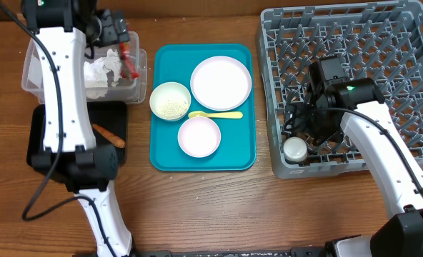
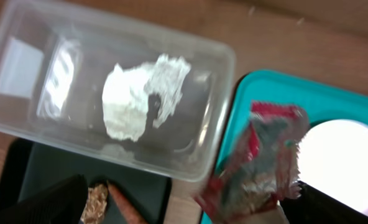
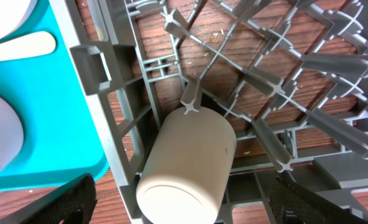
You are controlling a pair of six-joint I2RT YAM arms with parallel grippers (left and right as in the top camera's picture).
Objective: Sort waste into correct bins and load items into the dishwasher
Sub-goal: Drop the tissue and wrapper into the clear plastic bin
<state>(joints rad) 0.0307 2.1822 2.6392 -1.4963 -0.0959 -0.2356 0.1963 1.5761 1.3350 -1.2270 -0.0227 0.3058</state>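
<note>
Clear glossy plastic tub [image 2: 47, 37], crinkled red foil wrapper [image 2: 258, 162], wooden table [image 1: 197, 207]

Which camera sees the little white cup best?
The right wrist view: the cup looks big and close, among the grey rack pegs. Overhead shows it only as a small white circle in the rack's corner. The left wrist view misses it.

The left arm [image 1: 58, 93] and right arm [image 1: 383, 153] share smooth white links joined by black motor housings behind the fingers [image 2: 53, 200], matte black on the left gripper [image 2: 193, 202] and right gripper [image 3: 190, 202] alike. A black cable [image 1: 33, 189] loops beside the left arm; a green light [image 1: 351, 88] glows on the block behind the right fingers
</note>
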